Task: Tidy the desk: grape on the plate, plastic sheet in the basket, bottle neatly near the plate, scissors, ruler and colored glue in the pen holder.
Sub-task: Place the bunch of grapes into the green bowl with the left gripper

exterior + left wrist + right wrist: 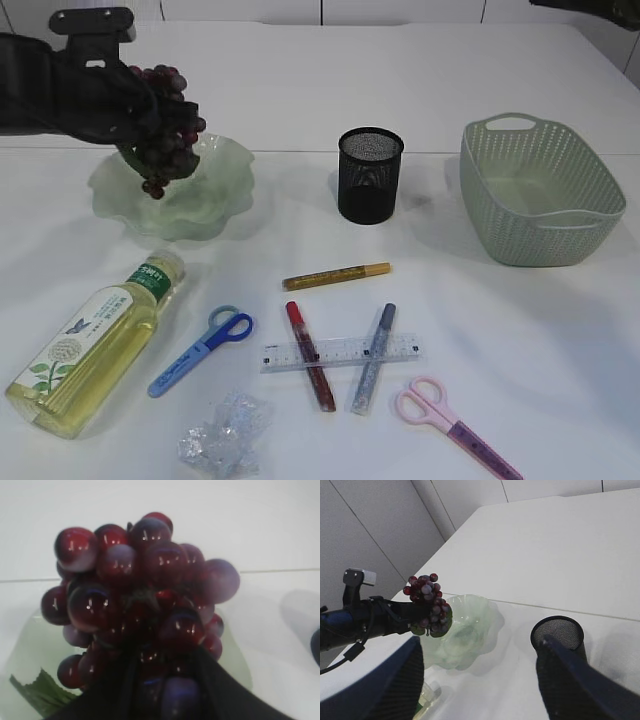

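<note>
My left gripper [140, 115] is shut on the bunch of dark red grapes [165, 125] and holds it just above the pale green wavy plate [215, 190]. The grapes fill the left wrist view [145, 595], with the plate [235, 665] below them. My right gripper [477, 680] is open and empty, high above the table; the grapes [427, 602] and plate [470, 630] show below it. The bottle [95, 345] lies on its side at front left. The crumpled plastic sheet [225, 435], blue scissors [200, 350], pink scissors [455, 425], ruler [340, 352] and three glue pens [335, 275] lie at the front.
The black mesh pen holder [370, 175] stands mid-table, also seen in the right wrist view [557, 632]. The green woven basket [540, 195] stands at the right. A red glue pen [310, 355] and a silver glue pen [373, 358] cross the ruler.
</note>
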### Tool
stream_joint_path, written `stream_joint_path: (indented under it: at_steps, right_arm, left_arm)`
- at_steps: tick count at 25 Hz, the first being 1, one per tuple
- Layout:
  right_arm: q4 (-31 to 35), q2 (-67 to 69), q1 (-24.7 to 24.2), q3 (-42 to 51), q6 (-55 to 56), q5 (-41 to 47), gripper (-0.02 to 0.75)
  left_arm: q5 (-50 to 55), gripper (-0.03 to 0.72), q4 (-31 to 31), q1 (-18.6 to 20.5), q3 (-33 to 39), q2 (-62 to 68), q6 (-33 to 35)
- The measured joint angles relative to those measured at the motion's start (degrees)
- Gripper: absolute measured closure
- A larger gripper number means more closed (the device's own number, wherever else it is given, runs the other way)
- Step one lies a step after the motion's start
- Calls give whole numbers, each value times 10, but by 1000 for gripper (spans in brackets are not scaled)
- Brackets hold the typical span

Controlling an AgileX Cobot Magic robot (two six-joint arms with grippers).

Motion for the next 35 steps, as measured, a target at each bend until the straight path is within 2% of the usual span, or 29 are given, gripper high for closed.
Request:
stream_joint_path:
  at_steps: [16, 26, 35]
  right_arm:
    - [0, 0, 0, 0, 0, 0, 190]
    - [0, 0, 0, 0, 0, 0, 190]
    - [0, 0, 0, 0, 0, 0, 190]
  left_arm:
    - [6, 483, 3, 0, -28, 84, 0]
    - [-3, 330, 3, 4, -29, 85, 0]
    - [-22, 316, 1, 6, -30, 85, 0]
